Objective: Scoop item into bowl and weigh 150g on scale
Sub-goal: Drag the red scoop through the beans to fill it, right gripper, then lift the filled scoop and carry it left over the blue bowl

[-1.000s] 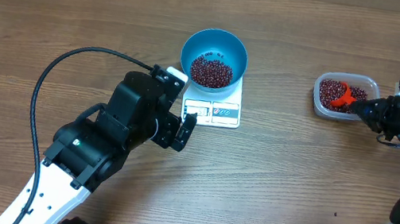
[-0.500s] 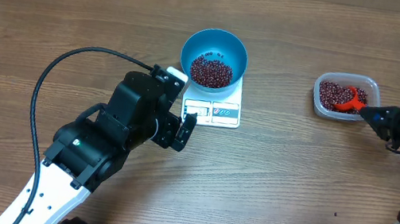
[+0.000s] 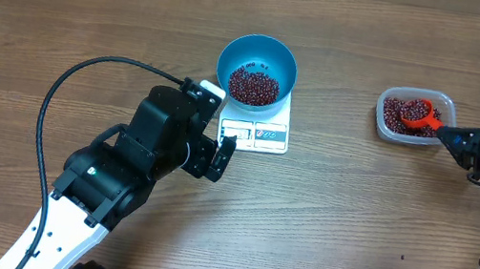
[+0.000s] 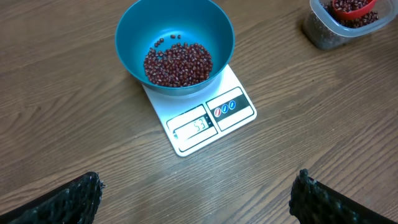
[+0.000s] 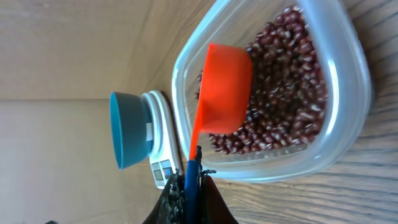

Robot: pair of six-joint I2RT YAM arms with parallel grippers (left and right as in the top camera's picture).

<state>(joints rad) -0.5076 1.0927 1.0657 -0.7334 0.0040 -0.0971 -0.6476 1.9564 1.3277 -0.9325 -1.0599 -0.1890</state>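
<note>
Left tool (image 4: 196, 202): released, fingers (image 4: 68, 199) spread wide with their dark tips at the two lower corners of the left wrist view; grasping nothing, hanging over the table (image 3: 352, 220)
Scale (image 4: 242, 102): white, flat on the table, just ahead of the left tool; its display (image 4: 194, 127) and label panels face that tool and are not covered
Bowl (image 4: 186, 22): blue, upright, seated on the far part of the scale, ahead of the left tool and centred between its fingers
Beans (image 4: 178, 62): a loose heap on the floor of the bowl; a second lot lies in the tub (image 5: 348, 106), ahead of the right tool
Right tool (image 5: 189, 180): clenched on the thin handle of the orange scoop (image 5: 224, 87), jaws pressed flat against it
Tub: clear plastic, directly ahead of the right tool, well apart from the left tool and the scale
Scoop: reaches straight out from the right tool's tips, cup inside the tub, on or just over the beans; which of the two cannot be told
</note>
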